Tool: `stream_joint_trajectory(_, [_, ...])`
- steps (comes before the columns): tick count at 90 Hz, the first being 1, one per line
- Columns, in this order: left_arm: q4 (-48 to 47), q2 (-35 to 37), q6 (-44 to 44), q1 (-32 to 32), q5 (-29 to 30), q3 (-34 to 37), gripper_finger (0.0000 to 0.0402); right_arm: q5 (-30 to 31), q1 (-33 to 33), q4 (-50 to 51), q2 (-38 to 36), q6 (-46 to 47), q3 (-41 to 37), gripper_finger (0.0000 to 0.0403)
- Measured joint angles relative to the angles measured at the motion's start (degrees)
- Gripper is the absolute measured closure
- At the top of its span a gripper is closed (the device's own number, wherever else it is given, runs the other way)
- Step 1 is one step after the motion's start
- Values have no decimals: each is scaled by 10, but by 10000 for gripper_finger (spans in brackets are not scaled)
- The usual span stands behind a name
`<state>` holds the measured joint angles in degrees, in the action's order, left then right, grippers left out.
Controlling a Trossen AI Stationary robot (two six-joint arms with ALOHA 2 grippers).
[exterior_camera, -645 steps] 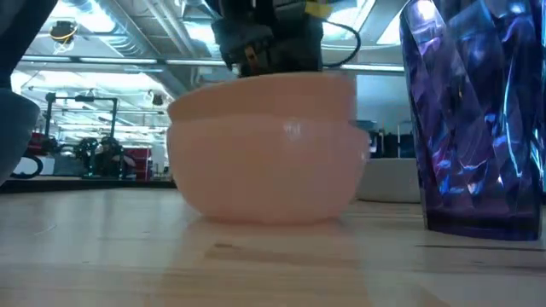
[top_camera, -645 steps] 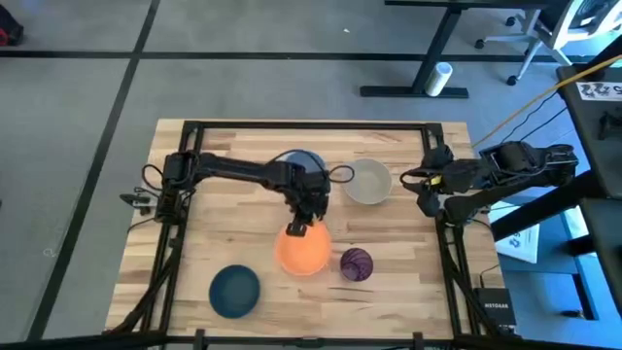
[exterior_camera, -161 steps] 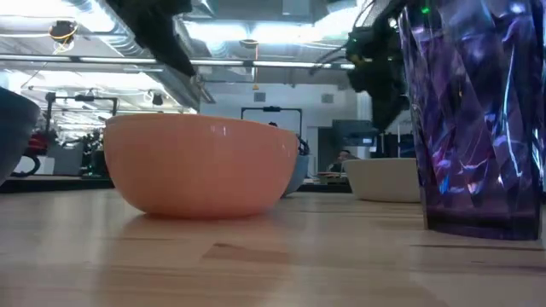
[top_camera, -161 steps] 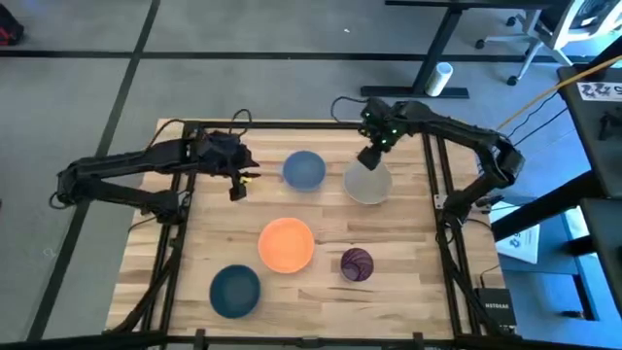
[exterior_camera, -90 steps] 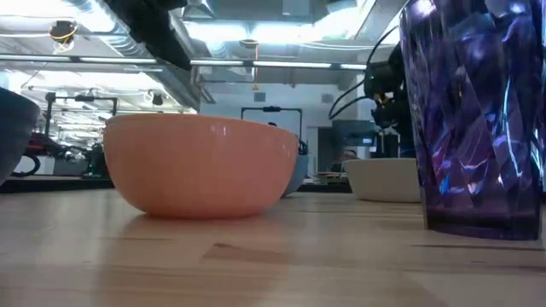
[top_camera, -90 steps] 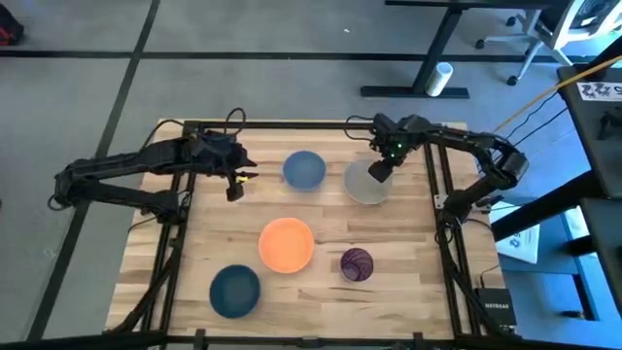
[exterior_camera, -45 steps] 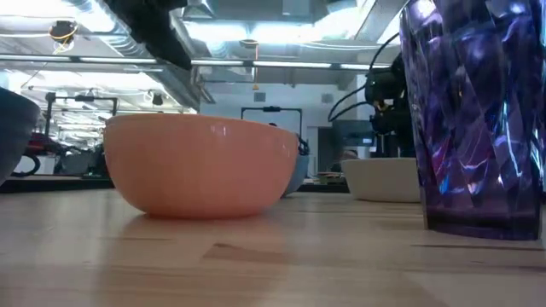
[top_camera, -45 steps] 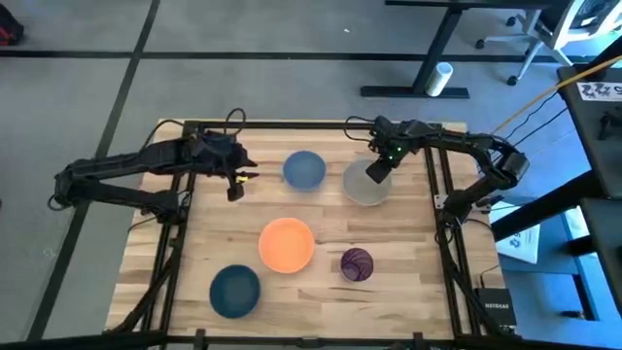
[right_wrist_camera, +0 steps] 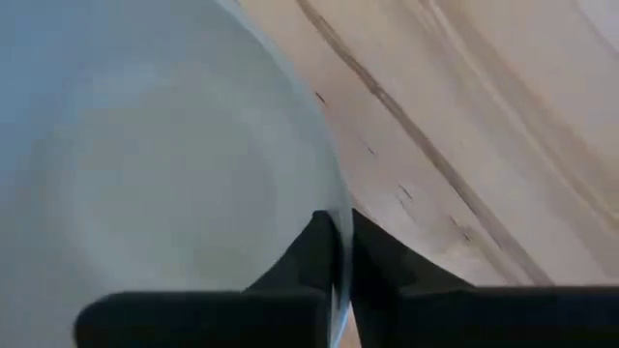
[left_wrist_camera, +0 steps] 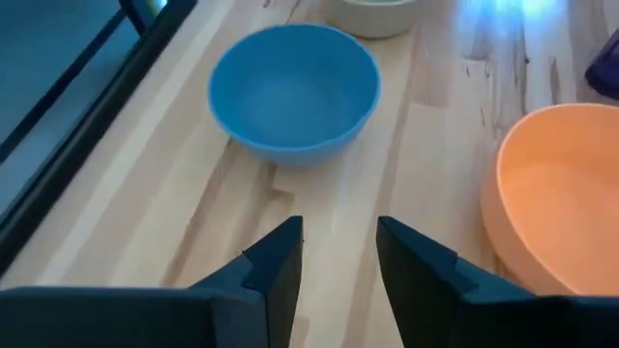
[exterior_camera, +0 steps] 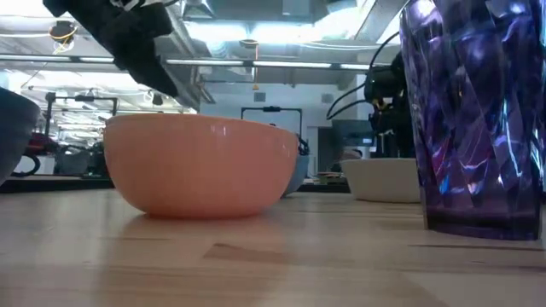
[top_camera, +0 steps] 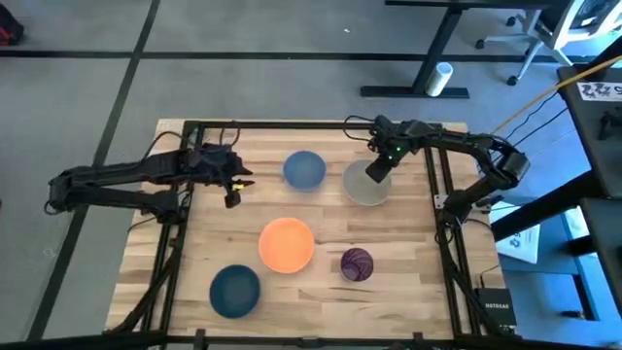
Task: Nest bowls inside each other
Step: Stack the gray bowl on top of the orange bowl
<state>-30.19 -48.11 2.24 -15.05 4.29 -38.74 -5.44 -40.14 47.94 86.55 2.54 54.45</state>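
The grey-beige bowl sits on its base at the far right of the table, and my right gripper is shut on its rim. The light blue bowl stands to its left. The orange bowl is at mid-table and the dark teal bowl is near the front. My left gripper hovers open, left of the blue bowl, with nothing between its fingers. My right gripper has the grey-beige bowl's thin rim between its two fingers, one finger inside the bowl and the other outside. The fingers come from above, slanting down from the far right. The bowl stands upright on the table.
A purple faceted cup stands right of the orange bowl. A black frame rims the table. Bare wood lies between the bowls and along the near right.
My right gripper has come down a little onto the grey-beige bowl's rim; the bowl has stayed in place. My left gripper has sunk a little lower, left of the blue bowl.
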Motion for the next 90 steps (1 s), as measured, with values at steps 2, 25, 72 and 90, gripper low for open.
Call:
stream_joint_trajectory(2, [0, 3, 0, 0, 0, 2, 283, 4, 0, 11, -4, -1, 11, 403])
stream_joint_trajectory(25, [-2, 20, 0, 0, 6, 19, 283, 32, 5, 145, -52, 0, 217, 402])
stream_joint_trajectory(72, [2, 19, 17, 1, 8, 19, 283, 70, 247, 150, 60, 97, 458, 402])
stream_joint_trajectory(90, [-14, 19, 15, 1, 5, 19, 283, 45, 310, 105, 122, 125, 503, 403])
